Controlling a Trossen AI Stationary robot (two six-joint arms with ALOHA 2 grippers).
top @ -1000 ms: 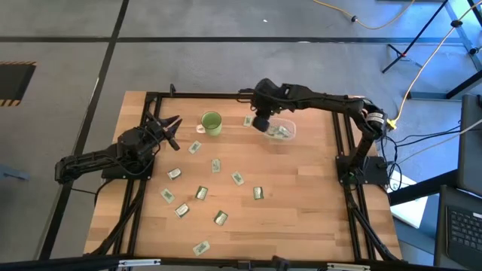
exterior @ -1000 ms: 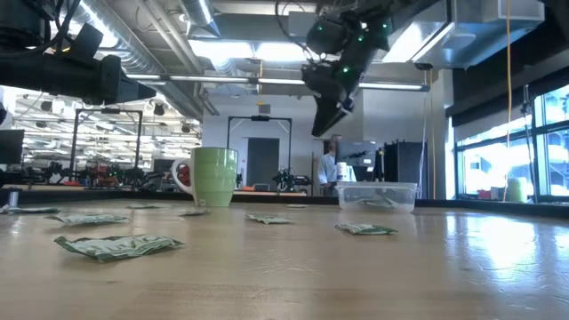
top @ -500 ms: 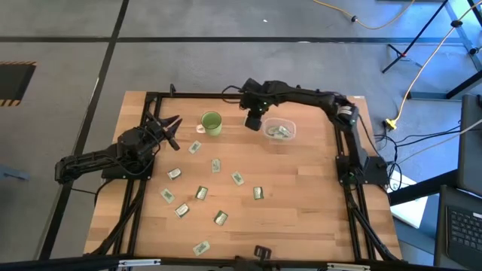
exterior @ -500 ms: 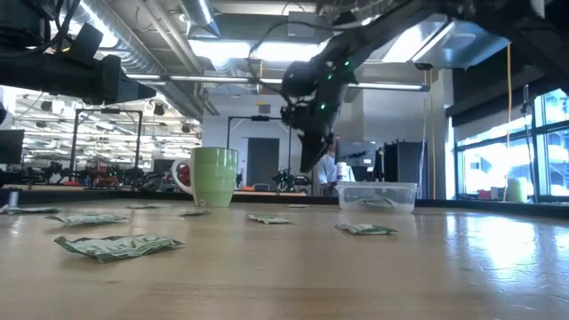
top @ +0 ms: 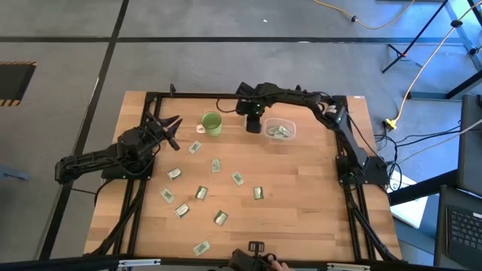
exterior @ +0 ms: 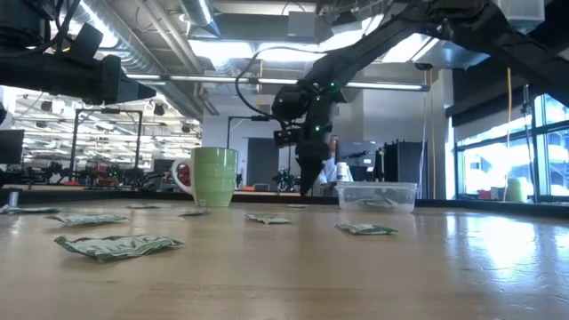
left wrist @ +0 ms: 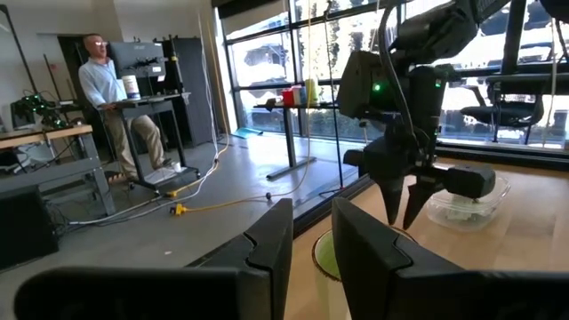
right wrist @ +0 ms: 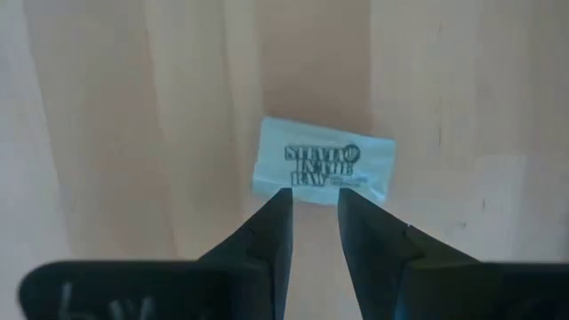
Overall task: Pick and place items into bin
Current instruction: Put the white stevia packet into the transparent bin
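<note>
Wooden plank surface (top: 301, 196): pale flat paper packet with dark print (right wrist: 324, 170) lies near twelve o'clock, between green mug (top: 212, 123) and clear shallow plastic tub (top: 279, 130). Right pincer (right wrist: 313, 213) hovers above, narrowly parted, empty. Likely light, limp, hard to lift flat; pinch across short edges. Left pincer (top: 170, 129) waits at nine o'clock, narrowly parted.

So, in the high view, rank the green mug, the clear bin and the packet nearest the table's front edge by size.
1. Clear bin, slightly the largest.
2. Green mug, close to the bin, so this order is unsure.
3. Packet, clearly smallest.
</note>
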